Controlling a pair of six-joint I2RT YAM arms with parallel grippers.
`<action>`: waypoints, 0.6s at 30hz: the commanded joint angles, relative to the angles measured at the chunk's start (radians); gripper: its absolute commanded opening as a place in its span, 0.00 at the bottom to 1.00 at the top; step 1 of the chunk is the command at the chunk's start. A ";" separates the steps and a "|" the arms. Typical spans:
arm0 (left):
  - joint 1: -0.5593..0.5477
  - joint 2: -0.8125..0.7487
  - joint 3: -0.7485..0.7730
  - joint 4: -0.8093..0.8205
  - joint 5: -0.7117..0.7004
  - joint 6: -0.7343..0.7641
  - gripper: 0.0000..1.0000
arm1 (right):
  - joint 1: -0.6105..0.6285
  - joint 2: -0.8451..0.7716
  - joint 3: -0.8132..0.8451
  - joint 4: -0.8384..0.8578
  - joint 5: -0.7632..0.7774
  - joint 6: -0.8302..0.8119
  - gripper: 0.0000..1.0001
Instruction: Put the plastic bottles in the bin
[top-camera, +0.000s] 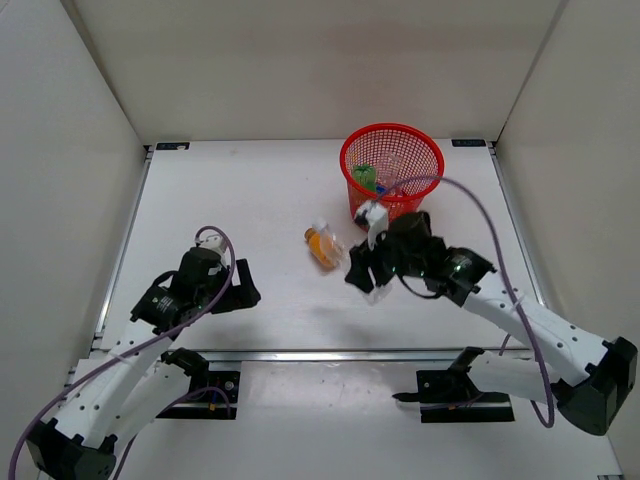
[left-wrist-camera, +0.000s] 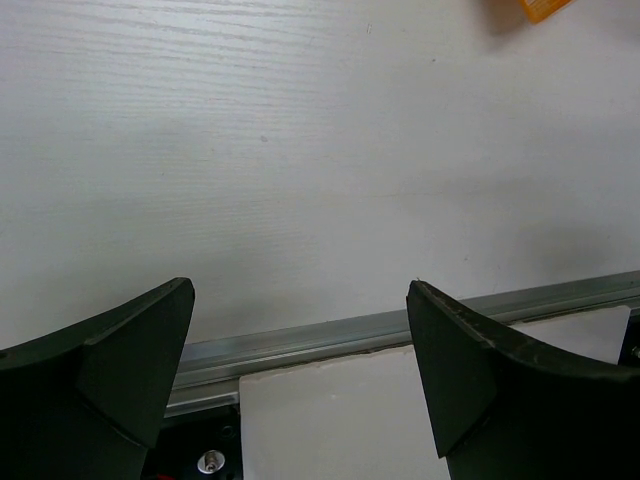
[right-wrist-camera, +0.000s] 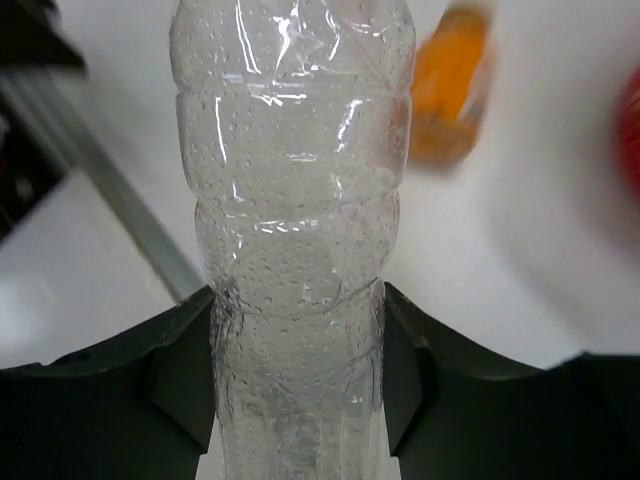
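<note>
My right gripper (right-wrist-camera: 298, 340) is shut on the large plain clear bottle (right-wrist-camera: 295, 200), both fingers pressed on its sides, and holds it above the table. In the top view the right gripper (top-camera: 364, 272) is just in front of the red mesh bin (top-camera: 430, 160). The bin holds a green bottle (top-camera: 363, 176) and other clear bottles that are hard to tell apart. An orange-filled bottle (top-camera: 324, 246) lies on the table left of the right gripper, and shows blurred in the right wrist view (right-wrist-camera: 450, 90). My left gripper (top-camera: 245, 285) is open and empty (left-wrist-camera: 300, 300) low over the near left table.
A metal rail (left-wrist-camera: 350, 335) runs along the table's near edge under the left gripper. White walls enclose the table on three sides. A corner of the orange-filled bottle (left-wrist-camera: 545, 8) shows at the top of the left wrist view.
</note>
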 joint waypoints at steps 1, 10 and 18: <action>0.005 0.025 0.032 0.042 0.009 0.001 0.99 | -0.097 0.017 0.290 0.030 -0.040 -0.171 0.33; 0.009 0.050 -0.013 0.091 0.002 -0.075 0.99 | -0.539 0.428 0.741 0.176 -0.074 -0.224 0.33; 0.009 0.160 0.021 0.116 -0.025 -0.065 0.99 | -0.628 0.589 0.723 0.208 0.022 -0.279 0.52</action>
